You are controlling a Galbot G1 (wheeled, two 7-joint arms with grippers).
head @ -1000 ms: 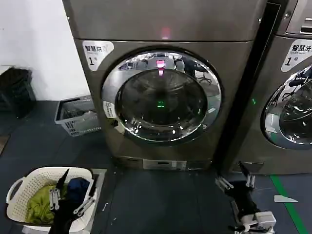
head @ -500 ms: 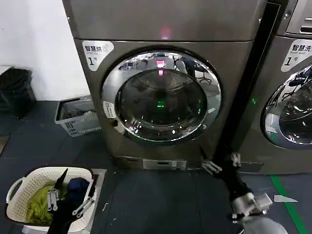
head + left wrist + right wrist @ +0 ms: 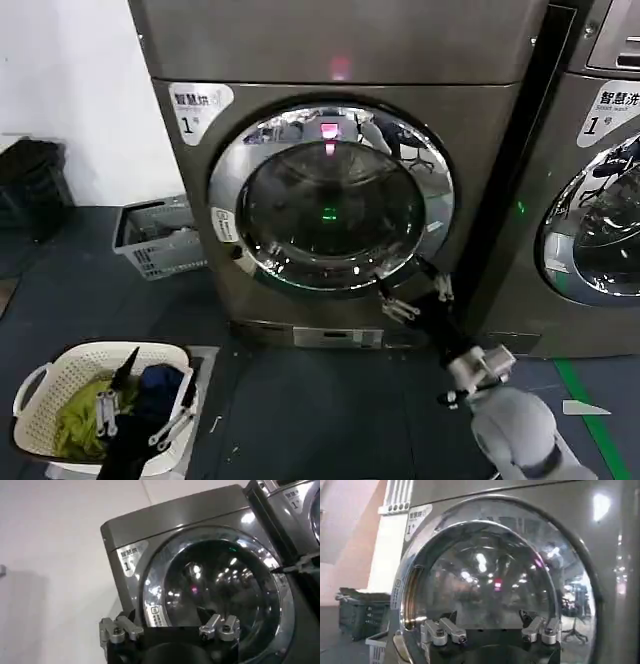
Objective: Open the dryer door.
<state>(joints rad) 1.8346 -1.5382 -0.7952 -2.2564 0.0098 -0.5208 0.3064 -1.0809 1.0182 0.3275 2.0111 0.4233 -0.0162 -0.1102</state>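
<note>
— Moved since a second ago: right gripper (image 3: 412,292), up from the floor at near right and leftward, now just in front of the lower right of the door (image 3: 331,197). Left gripper (image 3: 145,408) parked low at near left, over the basket (image 3: 40,388).

— Fingers?

— Both pairs spread apart, holding nothing. Right wrist view: two tips apart with the door glass (image 3: 485,575) between and beyond them. Same for the left gripper (image 3: 170,628) in its own wrist view, aimed at the dryer (image 3: 190,515) from well back.

— Where is the door?

— Shut, flush on the dryer (image 3: 340,40) front, middle of the scene, far from the body. Chrome ring unbroken all round, white sticker at its left edge, a small dark fitting just below that sticker, possibly a grip or latch; cannot tell which.

— Relation that matters?

— Door lies up and to the left of the right gripper, ring edge very near the tips, touching or not cannot be told. Right arm clearly the nearer; left well apart. Round door, so no long axis to line up with; what counts is which rim swings out. Fitting at the left rim suggests a pull from that side, toward the near side, hinge likely at right. Next need, by judgement: tips taken on leftward across the door to the ring's left edge, then closed before pulling.
</note>
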